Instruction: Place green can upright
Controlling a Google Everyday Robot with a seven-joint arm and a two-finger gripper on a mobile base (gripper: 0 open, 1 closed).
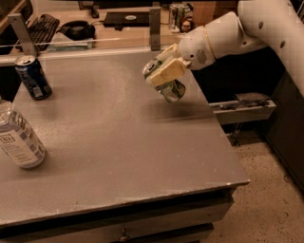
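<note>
The green can (pixel 170 89) is a shiny pale-green drink can, held tilted in the air above the right part of the grey table (pixel 114 137), its silver top pointing up and to the left. My gripper (pixel 164 72) is shut on the green can, its cream-coloured fingers (pixel 166 72) clamped across the can's upper body. The white arm reaches in from the upper right. The can's shadow lies on the table below it.
A dark blue can (pixel 32 77) stands upright at the table's far left. A clear plastic bottle with a white label (pixel 19 137) stands at the left edge. Behind the table is a desk with a keyboard (pixel 40 26) and another can (pixel 178 14). The table's right edge drops to the floor.
</note>
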